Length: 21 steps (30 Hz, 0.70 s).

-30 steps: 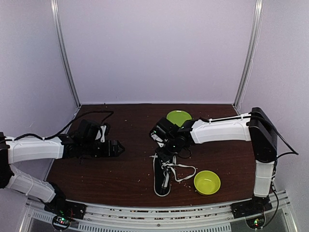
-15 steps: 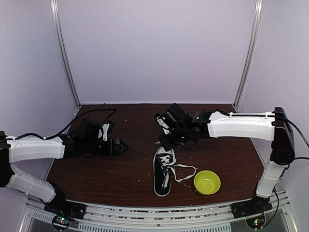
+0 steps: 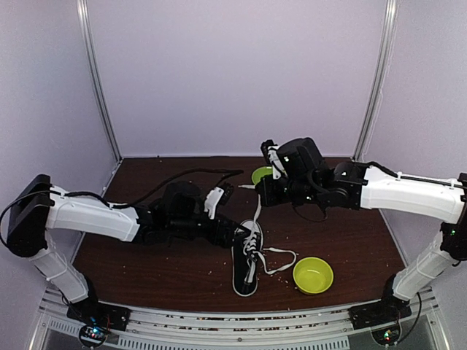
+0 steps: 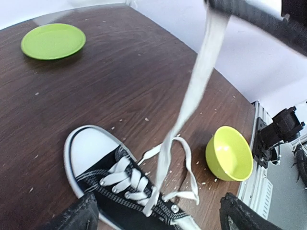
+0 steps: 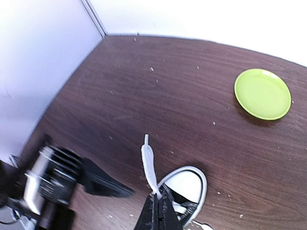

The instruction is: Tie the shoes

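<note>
While the black sneaker (image 3: 246,270) lies flat on the brown table (image 3: 168,270), toe pointing away from the arms, the right jaws are pinched tight on one white lace (image 4: 194,91). They hold it up high, and the lace runs straight down to the sneaker. The left jaws are spread wide apart with nothing in them, low by the toe, maybe just above it. A green bowl (image 3: 313,275) sits near the heel; a green plate (image 4: 53,40) lies farther back.
</note>
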Motion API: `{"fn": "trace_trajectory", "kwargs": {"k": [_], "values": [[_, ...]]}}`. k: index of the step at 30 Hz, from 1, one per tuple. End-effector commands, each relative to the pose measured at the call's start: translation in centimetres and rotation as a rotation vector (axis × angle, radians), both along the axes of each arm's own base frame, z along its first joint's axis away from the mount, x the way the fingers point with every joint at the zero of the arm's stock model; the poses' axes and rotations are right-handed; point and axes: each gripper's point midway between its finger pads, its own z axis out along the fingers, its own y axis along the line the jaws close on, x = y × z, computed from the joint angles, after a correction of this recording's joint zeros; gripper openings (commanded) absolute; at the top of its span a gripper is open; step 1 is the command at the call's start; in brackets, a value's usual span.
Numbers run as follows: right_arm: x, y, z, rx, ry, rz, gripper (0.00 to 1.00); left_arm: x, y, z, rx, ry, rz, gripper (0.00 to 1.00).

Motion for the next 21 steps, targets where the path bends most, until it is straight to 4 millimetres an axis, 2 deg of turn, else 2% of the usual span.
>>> {"fn": "trace_trajectory", "kwargs": {"k": [1, 4, 7, 10, 14, 21], "values": [[0.3, 0.2, 2.8, 0.14, -0.021, -0.045, 0.0, 0.6, -3.2, 3.0, -0.112, -0.102, -0.078, 0.9], [0.0, 0.4, 2.7, 0.168, -0.005, -0.033, 0.0, 0.4, -4.5, 2.6, -0.108, -0.098, -0.114, 0.89], [-0.1, 0.5, 2.5, 0.183, 0.002, -0.028, 0.0, 0.4, -4.9, 2.4, -0.104, -0.101, -0.121, 0.84], [-0.2, 0.7, 2.2, 0.187, 0.011, -0.025, 0.0, 0.7, -4.9, 2.5, -0.104, -0.11, -0.108, 0.73], [-0.2, 0.6, 2.2, 0.193, 0.008, -0.029, 0.0, 1.2, -5.1, 3.0, -0.119, -0.113, -0.085, 0.52], [-0.2, 0.6, 2.6, 0.202, -0.001, -0.023, 0.0, 1.5, -5.6, 2.7, -0.113, -0.102, -0.083, 0.28]]}}
